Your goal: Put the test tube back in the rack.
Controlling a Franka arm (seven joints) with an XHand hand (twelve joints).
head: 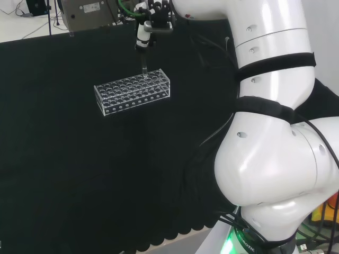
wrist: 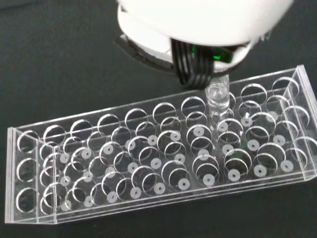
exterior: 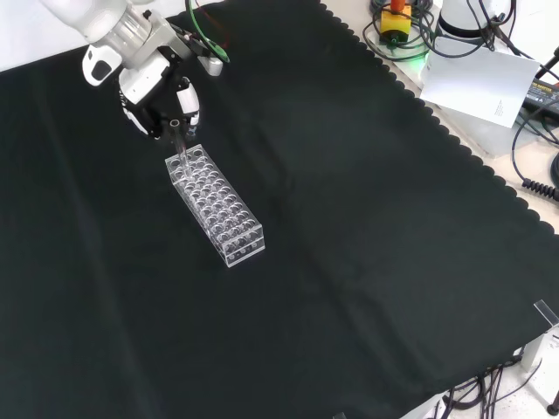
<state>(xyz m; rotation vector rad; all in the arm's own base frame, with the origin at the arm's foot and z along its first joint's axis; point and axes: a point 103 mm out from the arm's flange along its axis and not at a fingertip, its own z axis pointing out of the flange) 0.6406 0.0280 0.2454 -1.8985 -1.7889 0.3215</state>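
Tube (wrist: pixel 218 99) was upright, pinched in your robot hand (exterior: pixel 162 92), tip just entering a hole at rack (head: pixel 132 91) end. Approx. halfway: still to lower & release.

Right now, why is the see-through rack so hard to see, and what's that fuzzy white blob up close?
In the head view and front view the clear rack shows mostly as pale edges against the black cloth; in the wrist view its holes catch light as bright rings, and the blob is the robot hand, too near the camera to be in focus, above the test tube.
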